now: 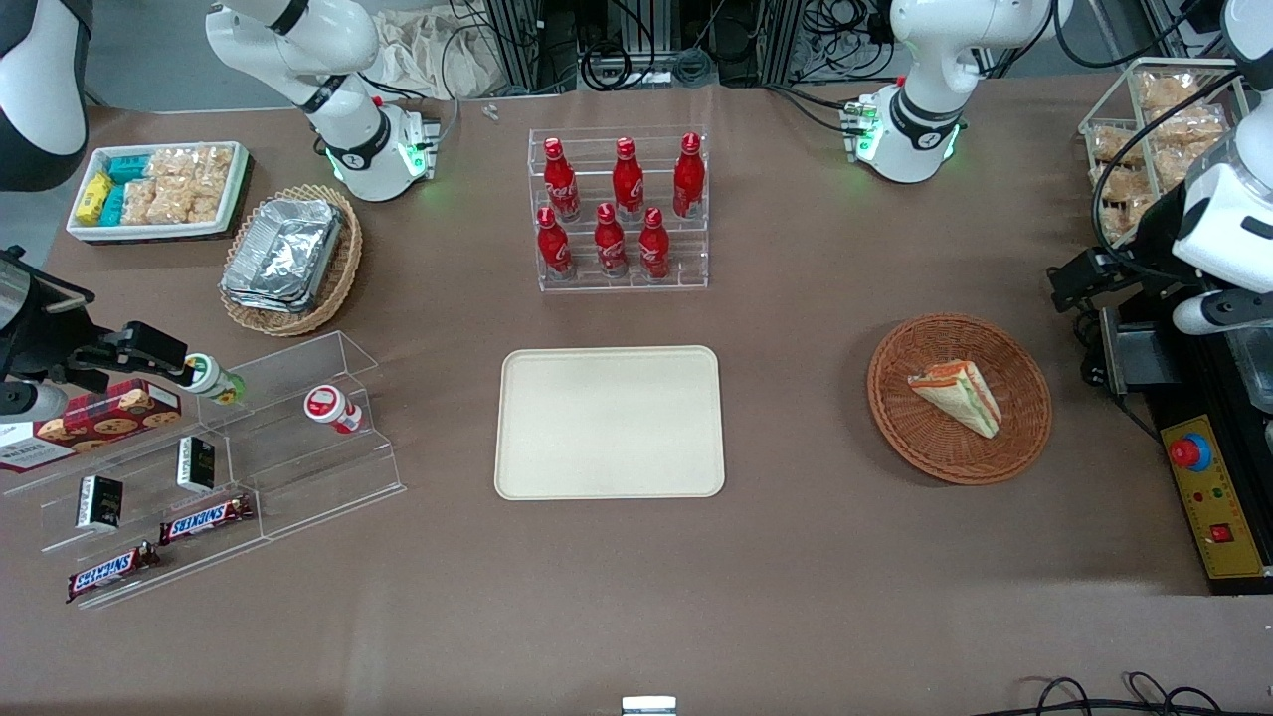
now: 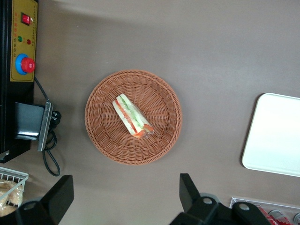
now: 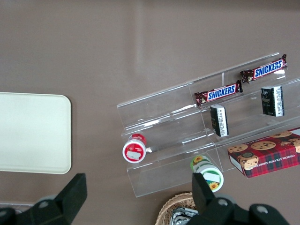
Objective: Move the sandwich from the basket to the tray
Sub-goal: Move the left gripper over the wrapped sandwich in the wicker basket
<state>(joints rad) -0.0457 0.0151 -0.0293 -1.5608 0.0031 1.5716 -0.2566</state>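
Your gripper [image 2: 124,201] hangs high above the table with its fingers spread wide and nothing between them, so you see the whole basket [image 2: 101,136] at once. Inside it the sandwich [image 2: 132,116] lies flat near the middle, easy to reach from above. Well apart sits the tray [image 2: 274,140], bare and ready for it.

The front view looks steeply down on the whole desk [image 1: 796,597] from a distance. The left wrist view looks straight down, nearer, on the basket [image 2: 164,140], gripper [image 2: 126,199] fingers wide apart. Both share the tray [image 1: 609,467] beside the basket.
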